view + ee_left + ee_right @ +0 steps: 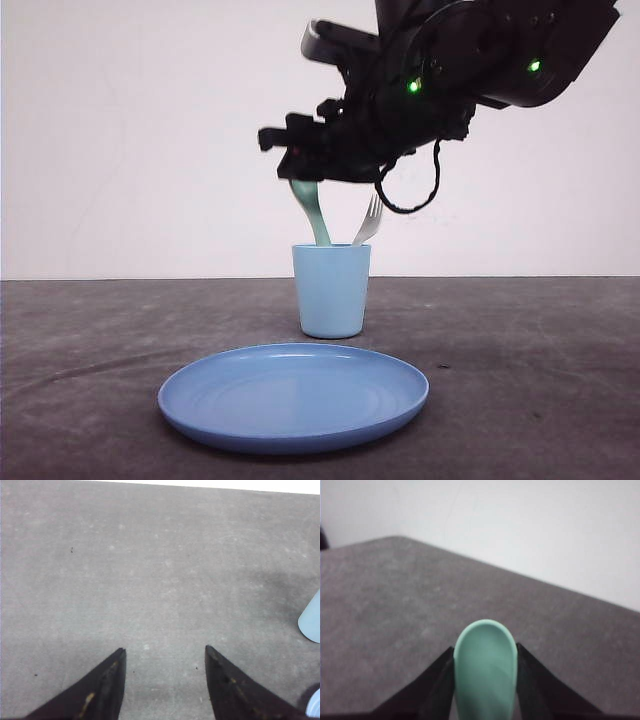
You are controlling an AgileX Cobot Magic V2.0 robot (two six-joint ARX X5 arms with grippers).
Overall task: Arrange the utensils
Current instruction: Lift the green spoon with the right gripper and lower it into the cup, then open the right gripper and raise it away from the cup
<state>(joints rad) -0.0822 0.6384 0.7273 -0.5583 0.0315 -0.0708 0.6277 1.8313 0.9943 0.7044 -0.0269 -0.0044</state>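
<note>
Right gripper (303,182) jaws clamp the spoon (313,213) standing in the cup (331,290) beside the fork (369,222); left gripper (165,652) jaws spread wide, empty, above the worktop (150,580).

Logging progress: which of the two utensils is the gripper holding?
The mint-green spoon, clamped in the right gripper; the white fork stands free in the cup.

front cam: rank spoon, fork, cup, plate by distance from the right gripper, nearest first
1. spoon: clamped in the right gripper, handle down in the cup.
2. fork: just to the spoon's right, tines up, standing in the cup.
3. cup: directly below the gripper.
4. plate: lowest, in front of the cup.
</note>
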